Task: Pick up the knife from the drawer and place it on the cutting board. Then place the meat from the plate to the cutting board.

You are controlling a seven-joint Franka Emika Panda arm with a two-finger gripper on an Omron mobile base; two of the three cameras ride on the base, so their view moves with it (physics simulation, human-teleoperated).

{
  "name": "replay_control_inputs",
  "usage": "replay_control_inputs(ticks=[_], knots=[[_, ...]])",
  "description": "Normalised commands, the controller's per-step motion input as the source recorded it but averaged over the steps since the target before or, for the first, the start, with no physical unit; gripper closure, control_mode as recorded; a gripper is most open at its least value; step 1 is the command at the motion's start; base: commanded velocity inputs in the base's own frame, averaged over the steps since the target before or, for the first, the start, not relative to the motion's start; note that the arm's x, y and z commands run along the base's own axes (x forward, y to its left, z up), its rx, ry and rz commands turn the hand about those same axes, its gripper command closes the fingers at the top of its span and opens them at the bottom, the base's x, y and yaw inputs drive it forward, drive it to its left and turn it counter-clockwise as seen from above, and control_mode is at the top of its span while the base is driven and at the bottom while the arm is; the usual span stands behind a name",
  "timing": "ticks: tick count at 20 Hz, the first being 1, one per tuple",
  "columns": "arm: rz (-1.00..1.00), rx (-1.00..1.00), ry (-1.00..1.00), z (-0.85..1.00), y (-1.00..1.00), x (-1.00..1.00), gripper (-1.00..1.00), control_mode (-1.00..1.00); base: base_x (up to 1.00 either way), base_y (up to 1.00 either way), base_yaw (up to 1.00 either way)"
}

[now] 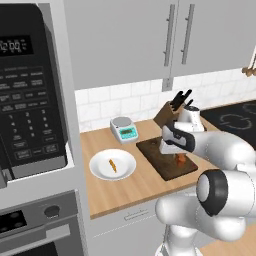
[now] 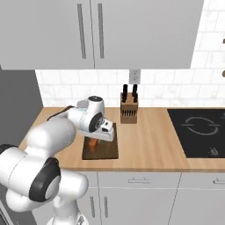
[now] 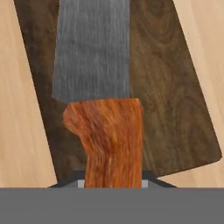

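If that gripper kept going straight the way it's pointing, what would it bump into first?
Most likely the cutting board: the gripper, shut on the knife, points down at it; the blade would probably touch first.

The knife (image 3: 103,105) runs up the middle, its orange-brown wooden handle low in the frame and its grey steel blade reaching to the top edge. The handle's base sits between the dark tips of the end effector (image 3: 113,181), which close on it from both sides. Behind the knife lies the dark brown cutting board (image 3: 175,96), angled across the pale wooden surface (image 3: 17,131).
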Motion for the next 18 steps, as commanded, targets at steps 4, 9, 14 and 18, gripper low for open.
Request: replay_control_inputs(ticks=[4, 9, 14, 18], knots=[[0.34, -0.12, 0.01, -0.19, 0.00, 0.00, 1.00, -1.00, 0.00, 0.00, 0.00], [0.03, -0.01, 0.00, 0.00, 0.00, 0.44, 1.00, -1.00, 0.00, 0.00, 0.00], [0.05, 0.00, 0.00, -0.08, -0.15, 0.42, 1.00, -1.00, 0.00, 0.00, 0.00], [0.04, -0.10, 0.00, -0.43, -0.35, 0.13, 1.00, -1.00, 0.00, 0.00, 0.00]])
